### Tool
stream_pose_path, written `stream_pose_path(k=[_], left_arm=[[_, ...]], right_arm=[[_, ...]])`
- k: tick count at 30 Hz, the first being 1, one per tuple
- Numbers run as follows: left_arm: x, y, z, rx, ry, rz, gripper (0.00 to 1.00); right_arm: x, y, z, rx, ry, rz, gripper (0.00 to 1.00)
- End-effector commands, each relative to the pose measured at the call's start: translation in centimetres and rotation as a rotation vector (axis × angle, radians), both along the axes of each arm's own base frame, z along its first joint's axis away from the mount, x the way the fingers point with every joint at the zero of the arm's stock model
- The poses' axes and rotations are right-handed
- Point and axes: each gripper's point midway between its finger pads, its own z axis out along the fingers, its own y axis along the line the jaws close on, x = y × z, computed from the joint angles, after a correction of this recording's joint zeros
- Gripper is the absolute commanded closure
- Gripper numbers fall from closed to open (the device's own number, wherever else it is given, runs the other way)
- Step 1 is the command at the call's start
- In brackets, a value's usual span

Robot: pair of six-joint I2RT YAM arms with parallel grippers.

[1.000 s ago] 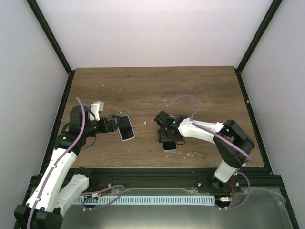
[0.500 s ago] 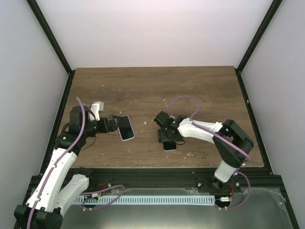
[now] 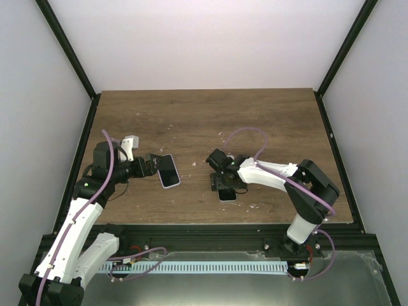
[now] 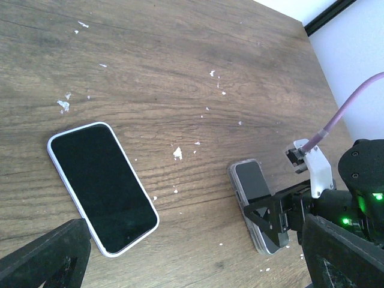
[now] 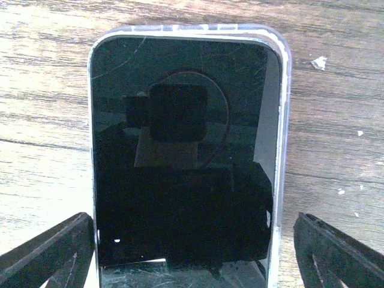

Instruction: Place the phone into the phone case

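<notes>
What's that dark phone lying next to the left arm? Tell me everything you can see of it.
The phone is a slim rounded rectangle with a glossy black, unlit screen and a pale rim. It lies flat and face up on the wooden table, at a slant to the grain. It sits well below the open fingers of the left end effector, which do not seem to touch it.

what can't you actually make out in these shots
Top view: the black slab in a clear rim is mostly under the right gripper, and too small to tell phone from case.
Right wrist view: its lower end is cut off by the bottom edge, and reflections mask its glossy face.
Left wrist view: the right gripper covers the slab's lower half.
</notes>
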Motion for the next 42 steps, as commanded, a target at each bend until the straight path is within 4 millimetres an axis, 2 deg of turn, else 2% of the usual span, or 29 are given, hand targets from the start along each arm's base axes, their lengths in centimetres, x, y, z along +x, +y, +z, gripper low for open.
stream_pose_path(k=[1, 7, 13, 18, 23, 28, 33, 37, 38, 40, 42], left_arm=[[0.0, -0.1, 0.0, 0.005, -0.006, -0.009, 0.02], [0.0, 0.0, 0.0, 0.005, -0.006, -0.008, 0.02], [0.1, 0.0, -0.1, 0.007, -0.003, -0.006, 0.02], [0.1, 0.0, -0.1, 0.009, -0.003, -0.006, 0.02], [0.1, 0.0, -0.1, 0.009, -0.001, -0.004, 0.03], [0.2, 0.0, -0.3, 0.014, 0.003, -0.005, 0.03], [0.0, -0.5, -0.7, 0.001, 0.024, -0.038, 0.09], [-0.2, -1.1, -1.2, 0.009, 0.054, -0.057, 0.13], [-0.2, -1.4, -1.4, 0.022, 0.063, -0.06, 0.14], [-0.6, -2.3, -2.1, 0.055, 0.093, -0.077, 0.15], [-1.2, -3.7, -2.6, 0.064, 0.126, -0.117, 0.16]], right_arm=[[0.6, 0.1, 1.4, 0.001, -0.046, -0.009, 0.07], [0.6, 0.4, 1.1, 0.03, -0.04, 0.017, 0.06], [0.3, 0.6, 0.2, 0.122, -0.01, 0.037, 0.15], [0.2, 0.2, -0.3, 0.116, -0.004, 0.035, 0.2], [0.0, 0.7, -0.4, 0.144, 0.005, 0.05, 0.31], [-0.8, 2.5, 0.0, 0.188, 0.02, 0.077, 0.31], [-1.8, 5.1, 1.0, 0.208, 0.022, 0.118, 0.32], [-3.1, 6.5, 1.3, 0.228, 0.042, 0.13, 0.32], [-3.4, 6.8, 1.4, 0.24, 0.047, 0.133, 0.29], [-3.7, 7.2, 1.8, 0.256, 0.047, 0.137, 0.17], [-3.6, 7.1, 2.5, 0.262, 0.032, 0.137, 0.13]])
